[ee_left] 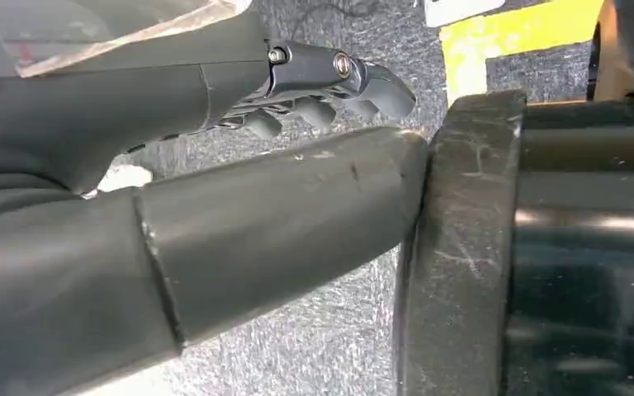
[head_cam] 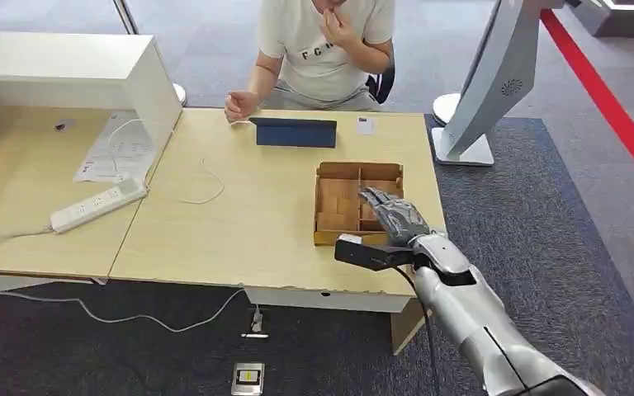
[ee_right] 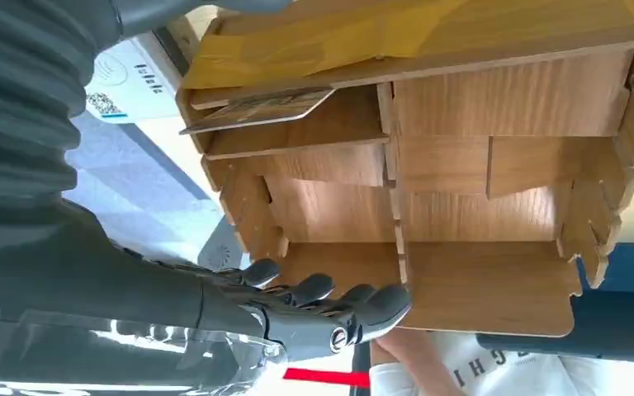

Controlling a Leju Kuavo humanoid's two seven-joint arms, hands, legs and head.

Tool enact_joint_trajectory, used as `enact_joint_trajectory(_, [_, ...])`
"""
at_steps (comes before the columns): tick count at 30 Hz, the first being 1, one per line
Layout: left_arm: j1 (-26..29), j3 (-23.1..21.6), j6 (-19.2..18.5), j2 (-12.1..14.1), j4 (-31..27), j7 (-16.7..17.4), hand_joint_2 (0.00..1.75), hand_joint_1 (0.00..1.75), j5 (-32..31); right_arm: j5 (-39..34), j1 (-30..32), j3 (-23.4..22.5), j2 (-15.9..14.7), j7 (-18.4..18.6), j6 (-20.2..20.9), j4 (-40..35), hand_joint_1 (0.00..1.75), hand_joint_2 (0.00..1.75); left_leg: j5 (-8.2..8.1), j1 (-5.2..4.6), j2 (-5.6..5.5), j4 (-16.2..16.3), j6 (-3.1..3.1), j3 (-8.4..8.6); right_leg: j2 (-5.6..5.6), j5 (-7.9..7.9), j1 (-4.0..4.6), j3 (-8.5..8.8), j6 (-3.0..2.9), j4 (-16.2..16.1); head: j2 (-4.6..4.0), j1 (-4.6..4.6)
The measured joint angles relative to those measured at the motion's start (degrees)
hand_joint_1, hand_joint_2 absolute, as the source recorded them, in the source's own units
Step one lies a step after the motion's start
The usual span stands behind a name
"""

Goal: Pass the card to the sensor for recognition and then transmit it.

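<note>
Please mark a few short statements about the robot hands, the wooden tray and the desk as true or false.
1. The right robot hand is over the wooden tray. True.
2. The right robot hand grips a card. False: its fingers are apart and hold nothing; a card lies in a tray compartment.
3. A white power strip lies on the desk. True.
4. The tray sits on the floor. False: it sits on the desk.
5. A person sits across the desk. True.

Compartment tray (head_cam: 327,239) on table (head_cam: 215,239), right of power strip (head_cam: 97,205), before tablet (head_cam: 295,132).
</note>
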Motion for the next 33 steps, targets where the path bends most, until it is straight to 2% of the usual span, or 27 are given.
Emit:
enact_joint_trajectory(6, [-0.30, 0.00, -0.18, -0.35, 0.00, -0.22, 0.00, 0.00, -3.82, 0.42, -0.74, 0.09, 0.15, -0.55, 0.26, 0.53, 0.00, 1.75, 0.00, 0.00, 0.00, 0.00, 0.00, 0.00, 0.00, 0.00, 0.00, 0.00, 0.00, 0.00, 0.00, 0.00])
enact_joint_trajectory(9, [-1.03, 0.00, -2.05, -0.24, 0.00, -3.23, 0.00, 0.00, -7.22, 0.74, -1.07, 0.18, 0.63, -0.61, 0.57, 0.85, 0.00, 1.75, 0.00, 0.00, -0.02, 0.00, 0.00, -0.01, 0.00, 0.00, 0.00, 0.00, 0.00, 0.02, -0.02, -0.02])
enact_joint_trajectory(10, [-1.32, 0.00, -2.58, -0.13, 0.02, -4.19, 0.00, 0.00, -8.12, 0.88, -1.15, 0.22, 0.85, -0.40, 0.70, 0.87, 0.59, 1.75, 0.00, 0.00, -0.02, 0.00, 0.00, 0.00, 0.00, 0.00, 0.00, 0.00, 0.00, 0.03, 0.00, 0.00])
enact_joint_trajectory(11, [-1.50, 0.00, -2.89, -0.06, 0.00, -4.85, 0.00, 0.00, -8.81, 0.94, -1.26, 0.24, 1.03, -0.28, 0.81, 0.98, 1.64, 1.75, 0.00, 0.00, -0.01, 0.00, 0.00, 0.01, 0.00, 0.00, 0.00, 0.00, 0.00, 0.03, 0.00, -0.02])
enact_joint_trajectory(12, [-1.58, 0.00, -3.10, -0.02, 0.00, -5.14, 0.00, 0.00, -9.17, 1.01, -1.38, 0.26, 1.20, -0.26, 0.87, 1.14, 1.75, 1.75, 0.00, 0.00, -0.01, 0.00, 0.00, 0.01, 0.00, 0.00, 0.00, 0.00, 0.00, 0.02, 0.00, 0.00])
enact_joint_trajectory(15, [-1.69, 0.00, -3.24, 0.00, 0.00, -5.31, 0.00, 0.00, -10.13, 1.05, -1.56, 0.28, 1.42, -0.24, 1.29, 1.51, 1.75, 1.75, 0.00, 0.00, -0.02, 0.00, 0.00, 0.00, 0.00, 0.00, 0.00, 0.00, 0.00, 0.02, 0.00, 0.00])
enact_joint_trajectory(21, [-1.93, 0.00, -3.48, -0.02, 0.00, -5.49, 0.00, 0.00, -12.42, 1.20, -1.58, 0.35, 1.64, -0.46, 1.97, 2.25, 1.57, 1.75, 0.00, 0.00, -0.01, 0.00, 0.00, 0.00, 0.00, 0.00, 0.00, 0.00, 0.00, 0.01, 0.00, 0.02])
enact_joint_trajectory(31, [-2.52, 0.00, -3.69, -0.50, -0.04, -6.12, 0.00, 0.00, -18.63, 1.47, -1.58, 0.59, 2.56, -1.44, 2.32, 2.69, 1.54, 1.75, 0.00, 0.00, -0.01, 0.00, 0.00, 0.01, 0.00, 0.00, 0.00, 0.00, 0.00, 0.02, 0.00, 0.00])
enact_joint_trajectory(32, [-2.59, 0.00, -3.69, -0.57, -0.04, -6.27, 0.00, 0.00, -19.49, 1.47, -1.57, 0.63, 2.67, -1.46, 2.40, 2.78, 1.43, 1.75, 0.00, 0.00, -0.01, 0.00, 0.00, 0.01, 0.00, 0.00, 0.00, 0.00, 0.00, 0.02, 0.00, 0.00])
enact_joint_trajectory(33, [-2.64, 0.00, -3.69, -0.65, -0.04, -6.38, 0.00, 0.00, -20.07, 1.47, -1.57, 0.70, 2.75, -1.48, 2.45, 2.80, 0.87, 1.75, 0.00, 0.00, -0.01, 0.00, 0.00, 0.01, 0.00, 0.00, 0.00, 0.00, 0.00, 0.02, 0.00, 0.00])
